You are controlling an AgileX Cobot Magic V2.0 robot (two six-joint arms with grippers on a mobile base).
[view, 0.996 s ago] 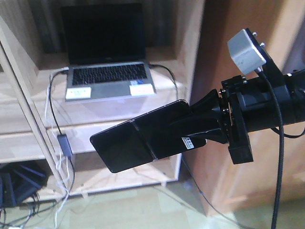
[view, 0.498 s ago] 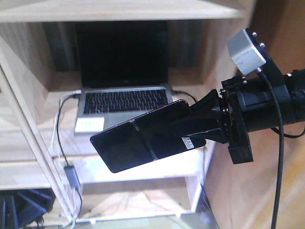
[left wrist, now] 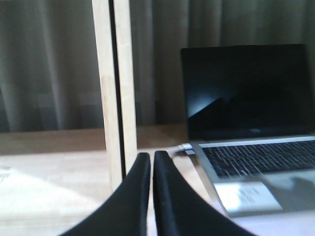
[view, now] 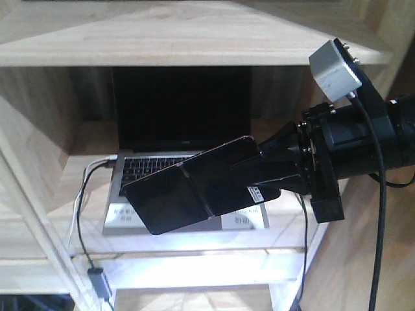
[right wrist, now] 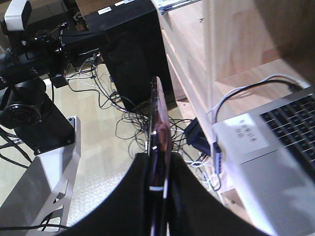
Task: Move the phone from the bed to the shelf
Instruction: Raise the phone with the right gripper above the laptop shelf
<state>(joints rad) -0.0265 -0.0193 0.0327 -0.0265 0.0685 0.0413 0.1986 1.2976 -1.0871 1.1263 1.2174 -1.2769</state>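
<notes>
Now your right end effector (view: 259,173) is clamped on the phone (view: 181,194), which juts toward 9 o'clock before the laptop (view: 181,110) on the shelf (view: 194,245). Your left end effector (left wrist: 151,164) is pressed together.

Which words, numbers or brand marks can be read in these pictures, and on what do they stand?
Nothing can be read for certain.
White sticker on the phone: print too small.
Two white labels on the laptop: blurred lines.
Mark below the laptop screen: blurred.

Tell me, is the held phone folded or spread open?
Spread open: the phone shows one flat slab with its crease across the middle.
</notes>
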